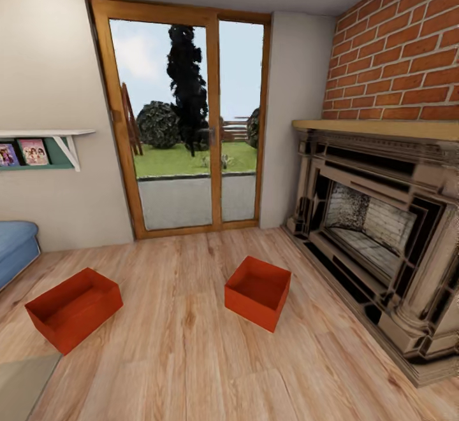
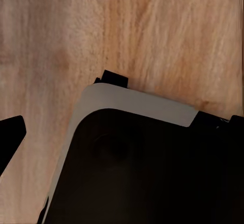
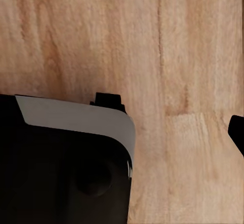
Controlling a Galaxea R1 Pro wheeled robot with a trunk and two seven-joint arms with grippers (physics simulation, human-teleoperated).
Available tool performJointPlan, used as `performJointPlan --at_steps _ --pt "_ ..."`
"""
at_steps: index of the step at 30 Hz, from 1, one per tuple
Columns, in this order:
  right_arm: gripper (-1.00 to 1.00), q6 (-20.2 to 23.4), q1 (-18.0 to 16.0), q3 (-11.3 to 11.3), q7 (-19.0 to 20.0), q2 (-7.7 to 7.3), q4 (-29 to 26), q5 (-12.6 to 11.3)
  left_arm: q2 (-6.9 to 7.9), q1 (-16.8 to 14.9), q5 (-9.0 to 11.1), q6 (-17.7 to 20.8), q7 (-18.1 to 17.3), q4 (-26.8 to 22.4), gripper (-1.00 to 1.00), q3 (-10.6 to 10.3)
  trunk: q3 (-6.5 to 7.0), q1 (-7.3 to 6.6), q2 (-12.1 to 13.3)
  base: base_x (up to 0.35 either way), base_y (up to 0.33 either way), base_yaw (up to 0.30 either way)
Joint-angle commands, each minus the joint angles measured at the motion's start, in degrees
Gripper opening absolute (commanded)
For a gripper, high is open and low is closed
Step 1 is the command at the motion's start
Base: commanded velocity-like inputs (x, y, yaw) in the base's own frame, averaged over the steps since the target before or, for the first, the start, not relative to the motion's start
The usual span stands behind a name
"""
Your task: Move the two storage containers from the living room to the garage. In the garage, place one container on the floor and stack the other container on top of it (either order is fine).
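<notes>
Two orange-red storage containers stand apart on the living room's light wood plank floor (image 1: 185, 357). One container (image 1: 73, 306) is at the left near the sofa, and the other container (image 1: 258, 290) is further right, in front of the fireplace. Both are upright and empty. In the left wrist view a dark fingertip (image 2: 11, 135) of my left gripper shows at the picture's edge, with nothing held. A dark fingertip (image 3: 238, 132) of my right gripper sits at the edge of the right wrist view, also holding nothing. Both wrist cameras look down at the plank floor.
Wood-framed glass doors (image 1: 185, 121) fill the far wall. A dark ornate fireplace (image 1: 382, 230) runs along the right under brick. A blue sofa (image 1: 13, 249) and a white wall shelf (image 1: 44, 144) are at the left, a grey rug corner (image 1: 22, 386) beside me. My black base (image 2: 142, 173) (image 3: 56, 173) shows below both wrists.
</notes>
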Motion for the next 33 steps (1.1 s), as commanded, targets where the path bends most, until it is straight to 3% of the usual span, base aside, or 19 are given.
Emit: performJointPlan --at_steps 1,20,33 --pt "1.00 -0.3 -0.1 0.5 0.0 0.02 0.2 -0.6 0.01 0.0 0.2 -0.1 0.0 -0.1 1.00 0.0 -0.06 0.03 0.0 0.323 0.130 -0.288" --pt "1.00 -0.3 -0.1 0.6 -0.1 -0.06 0.2 -0.4 0.64 0.0 0.2 -0.1 -0.4 -0.1 1.00 0.0 -0.06 0.03 0.0 0.313 0.183 -0.038" --pt "1.00 -0.2 -0.1 0.6 0.0 0.01 0.2 -0.5 0.65 0.0 0.2 -0.1 -0.4 -0.1 1.00 0.0 -0.06 0.03 0.0 0.308 0.193 -0.211"
